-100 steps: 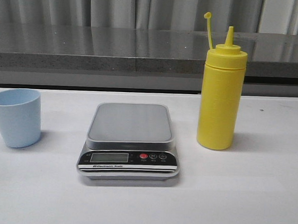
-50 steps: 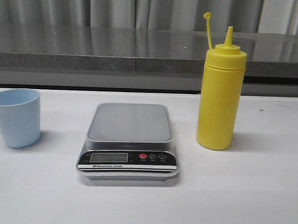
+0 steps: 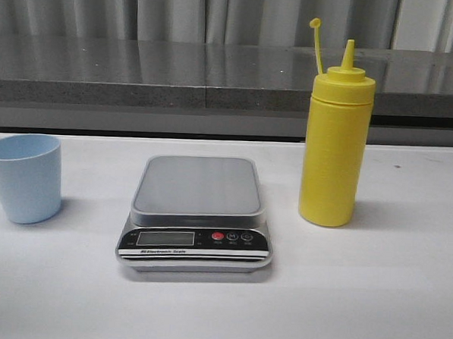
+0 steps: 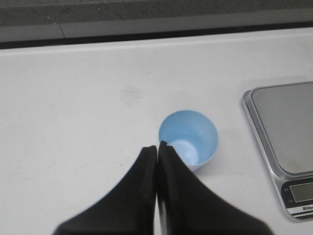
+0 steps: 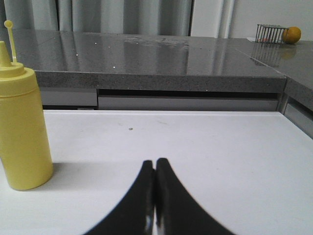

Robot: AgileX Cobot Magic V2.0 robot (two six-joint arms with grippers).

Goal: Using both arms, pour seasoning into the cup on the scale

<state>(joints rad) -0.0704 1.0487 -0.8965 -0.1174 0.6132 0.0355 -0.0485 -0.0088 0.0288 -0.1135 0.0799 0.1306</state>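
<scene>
I am keeping my left gripper [image 4: 157, 146] pressed together above the pale blue cup [image 3: 24, 177], which is standing on the white table [image 3: 372, 299] left of the kitchen scale [image 3: 197, 213]. My right gripper [image 5: 155, 162] is likewise pressed together, near the upright yellow squeeze bottle [image 3: 335, 137].

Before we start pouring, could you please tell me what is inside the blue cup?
The cup looks empty: the left wrist view shows its bare pale floor. The left claw, shut, covers a small part of the near rim, so that edge is hidden.
</scene>
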